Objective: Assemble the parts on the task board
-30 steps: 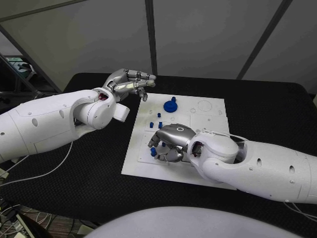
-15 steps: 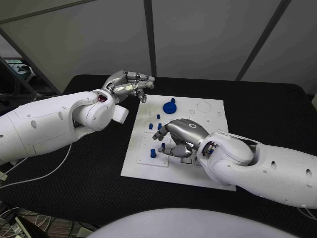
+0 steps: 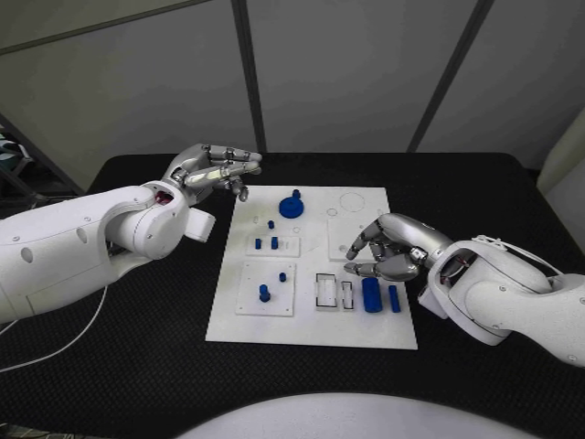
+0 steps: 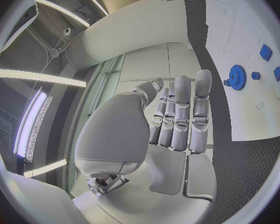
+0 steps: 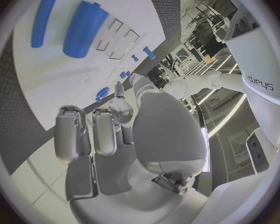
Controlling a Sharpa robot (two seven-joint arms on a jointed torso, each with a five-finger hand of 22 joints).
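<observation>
The white task board [image 3: 313,320] lies mid-table. A blue gear [image 3: 292,206] stands at its far end, and small blue pegs [image 3: 264,293] stand on its left side. Two blue blocks [image 3: 372,295] lie near the right edge, beside two rectangular slots [image 3: 325,290]. My right hand [image 3: 391,249] hovers over the board's right edge just beyond the blocks, fingers curled in, holding nothing. My left hand [image 3: 214,169] is raised off the board's far left corner and holds nothing. The left wrist view shows its fingers [image 4: 180,114] stretched out, with the gear [image 4: 237,77] beyond. The right wrist view shows curled fingers [image 5: 71,134] and the blocks [image 5: 84,29].
The board sits on a black table [image 3: 108,347] with bare cloth on every side. Grey wall panels stand behind the table's far edge. My two white forearms reach in over the table's left and right sides.
The camera has shifted. My right hand has lifted off the board's near middle and drawn back to its right edge, uncovering the two blue blocks. The left hand stays put.
</observation>
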